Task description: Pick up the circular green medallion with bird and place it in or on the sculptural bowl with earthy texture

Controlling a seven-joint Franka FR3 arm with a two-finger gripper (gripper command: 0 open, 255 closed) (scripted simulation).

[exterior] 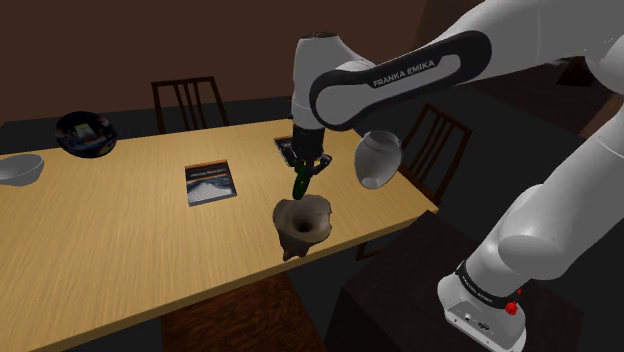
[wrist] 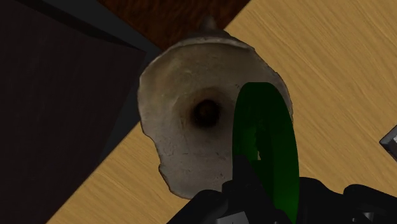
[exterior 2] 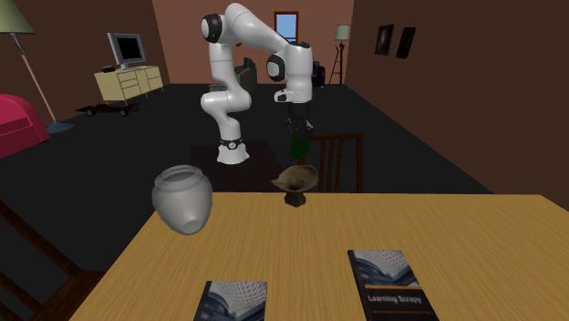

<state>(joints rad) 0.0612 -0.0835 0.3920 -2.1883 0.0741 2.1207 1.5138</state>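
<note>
1. The green medallion (wrist: 267,146) is held upright on its edge, pinched between the black fingers (wrist: 238,198) of the gripper (exterior: 306,168). In the shoulder view it hangs at mid-frame, just above the rim of the sculptural bowl (exterior: 302,225).
2. The sculptural bowl, brownish and rough with a funnel-like hollow, is seen directly beneath the medallion. Whether the two touch cannot be told.
3. The sculptural bowl is placed close to the tabletop (exterior: 120,240) edge at the lower right of the shoulder view. In the wrist view that edge runs diagonally just beside the bowl, with dark floor beyond it.
4. Bare wood is left open toward the lower left of the shoulder view. A book (exterior: 211,184) lies well apart at centre left, and a second book (exterior: 284,150) is partly covered by the arm behind the gripper.
5. A grey vase (exterior: 377,158) is seen near the gripper, right of centre, at the tabletop's right edge, with a chair (exterior: 440,140) just behind it.
6. At the far left edge a dark glossy bowl (exterior: 85,133) and a pale bowl (exterior: 20,168) are set well apart from the rest.
</note>
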